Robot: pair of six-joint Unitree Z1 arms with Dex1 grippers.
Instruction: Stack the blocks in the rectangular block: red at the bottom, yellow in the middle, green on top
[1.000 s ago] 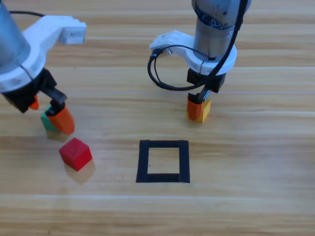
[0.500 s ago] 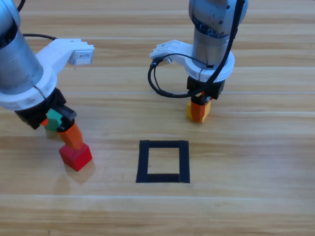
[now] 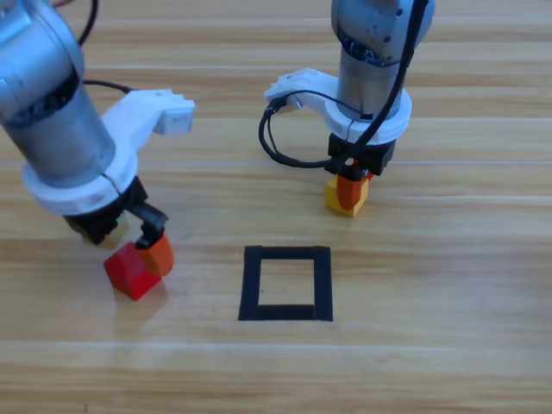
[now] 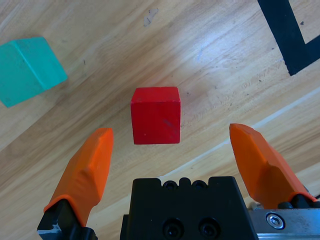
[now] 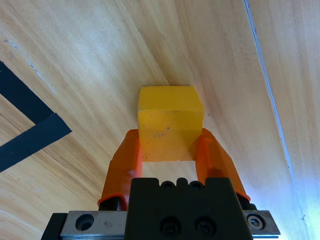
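We see the left gripper [image 4: 170, 150] hanging above the red cube [image 4: 155, 115] with its two orange jaws spread wide, one on each side of the cube and neither touching it. In the high view this gripper [image 3: 138, 250] is at about 9 o'clock from the rectangular block [image 3: 286, 283], and the red cube [image 3: 132, 270] lies just under it on the wooden table [image 3: 431, 362]. The red cube is small and matte, with plain faces and sharp edges, and it sits turned a little against the wood grain.

In the left wrist view the green cube [image 4: 29, 70] lies at about 10 o'clock from the red one, near it but apart. It is teal-green, the same size, also plain. In the high view we cannot see it, because the left arm covers that place.

The right gripper [image 5: 170, 150] is clenched on the yellow cube [image 5: 170, 122]: both orange jaws press on its two opposite sides. In the high view the yellow cube [image 3: 347, 195] is under the right gripper [image 3: 348, 188], at about 1 o'clock from the rectangular block and outside it. We cannot tell if this cube rests on the table or is a little above it.

The rectangular block is a hollow outline of black tape, flat on the table, with only bare wood inside it.
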